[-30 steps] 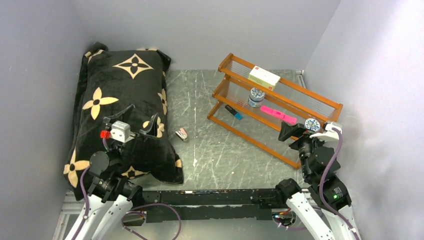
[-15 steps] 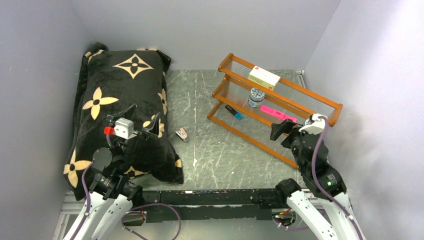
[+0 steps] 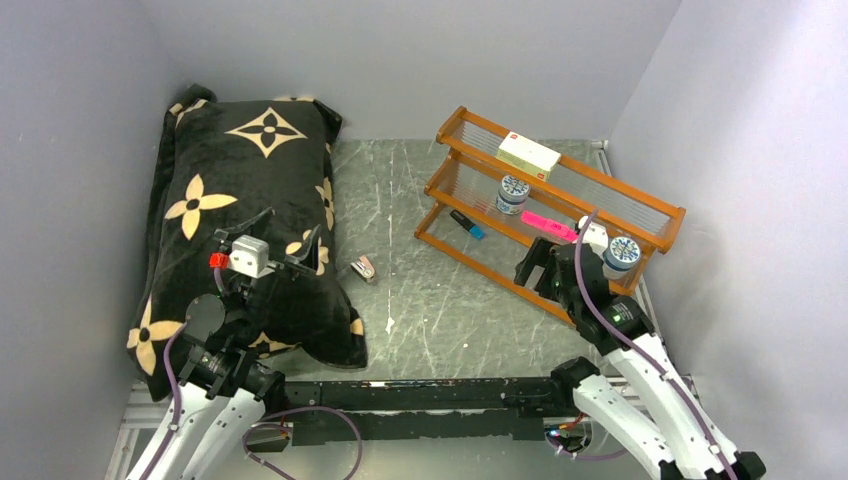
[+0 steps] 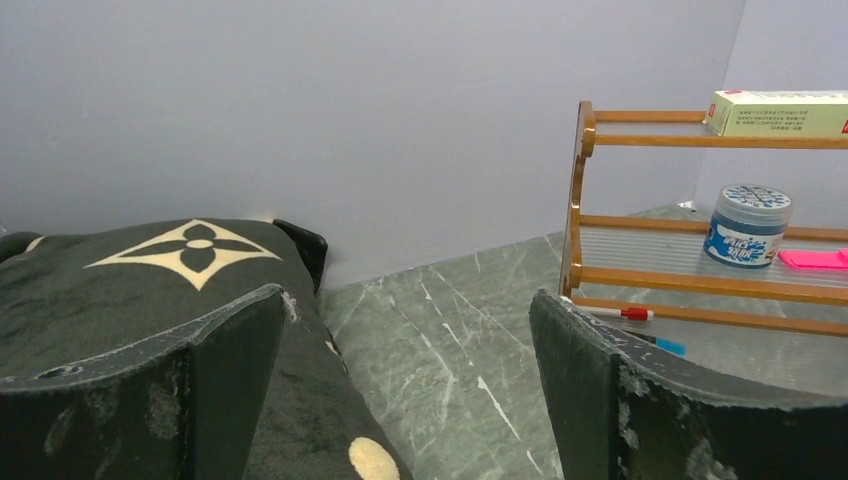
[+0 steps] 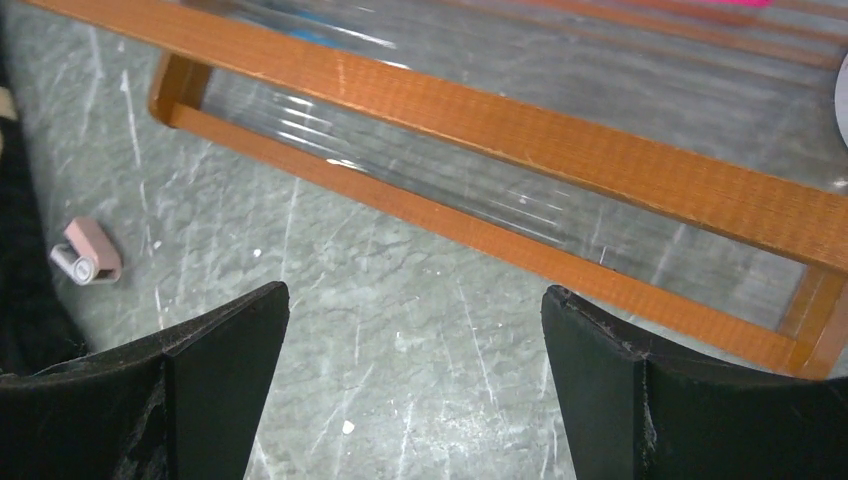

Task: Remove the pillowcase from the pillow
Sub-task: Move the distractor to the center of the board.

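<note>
The pillowcase (image 3: 235,190), black plush with tan flowers and stars, lies at the far left along the wall. It fully covers the pillow, so no white shows. My left gripper (image 3: 288,226) is open and empty over the pillowcase's near right edge. In the left wrist view the gripper (image 4: 410,300) has its left finger over the pillowcase (image 4: 150,265) and its right finger over the table. My right gripper (image 3: 541,263) is open and empty, in front of the rack's low rail. In the right wrist view it (image 5: 415,290) hangs above bare table, with the pillowcase (image 5: 18,250) at the left edge.
An orange wooden rack (image 3: 640,205) stands at the right and holds a box (image 3: 528,155), two jars, a pink marker and a blue pen. A small pink and white object (image 3: 363,268) lies on the green marble table between the pillowcase and the rack. Walls close in on three sides.
My right arm has swung left and forward, from the rack's right end to in front of its low rail. My left gripper has barely shifted.
</note>
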Robot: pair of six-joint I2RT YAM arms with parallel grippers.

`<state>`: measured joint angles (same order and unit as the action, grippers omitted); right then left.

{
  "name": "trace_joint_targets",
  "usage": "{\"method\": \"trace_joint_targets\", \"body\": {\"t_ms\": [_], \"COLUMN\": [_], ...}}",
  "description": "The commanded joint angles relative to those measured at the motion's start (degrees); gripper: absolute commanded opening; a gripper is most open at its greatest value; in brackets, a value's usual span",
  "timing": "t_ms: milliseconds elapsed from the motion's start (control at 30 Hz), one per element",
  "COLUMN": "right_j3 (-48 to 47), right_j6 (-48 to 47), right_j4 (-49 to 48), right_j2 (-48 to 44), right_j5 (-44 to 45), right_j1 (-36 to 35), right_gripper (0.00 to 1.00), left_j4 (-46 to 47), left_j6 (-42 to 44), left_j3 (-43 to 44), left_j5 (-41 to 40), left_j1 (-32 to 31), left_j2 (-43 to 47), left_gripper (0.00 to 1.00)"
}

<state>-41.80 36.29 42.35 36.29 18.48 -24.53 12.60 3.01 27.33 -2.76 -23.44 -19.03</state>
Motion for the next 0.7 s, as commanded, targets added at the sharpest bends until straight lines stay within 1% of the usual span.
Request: {"method": "trace_joint_targets", "body": {"t_ms": [0, 100, 167, 333, 500, 667], "right_j3": [0.54, 3.21, 5.63, 9.61, 10.03, 10.57], "right_j6": [3.04, 1.77, -0.32, -7.74, -10.78, -16.01], "right_j4": [-1.60, -5.18, -9.74, -19.62, -25.14, -32.17], "right_j2": [3.60, 5.56, 5.34, 6.43, 10.90, 15.04], "right_j5": [5.17, 10.30, 13.47, 17.48, 16.14, 14.64], "right_j1": [-0.17, -0.16, -0.17, -0.09, -0.13, 0.15], "right_gripper": [1.00, 1.00, 1.00, 1.00, 1.00, 1.00], "left_j4": [1.37, 1.49, 1.52, 1.46, 1.64, 1.51], "left_j6": [1.17, 1.33, 1.55, 1.81, 2.04, 2.42], "left_j3": [0.27, 0.18, 0.10, 0.00, -0.09, -0.17], "left_j5": [1.56, 1.67, 1.79, 2.05, 2.33, 2.33], "left_j1": [-0.28, -0.37, -0.46, -0.72, -0.99, -1.41], "left_j2": [0.18, 0.43, 0.72, 0.97, 0.94, 0.90], "left_gripper": [0.97, 0.97, 0.97, 0.97, 0.97, 0.97]}}
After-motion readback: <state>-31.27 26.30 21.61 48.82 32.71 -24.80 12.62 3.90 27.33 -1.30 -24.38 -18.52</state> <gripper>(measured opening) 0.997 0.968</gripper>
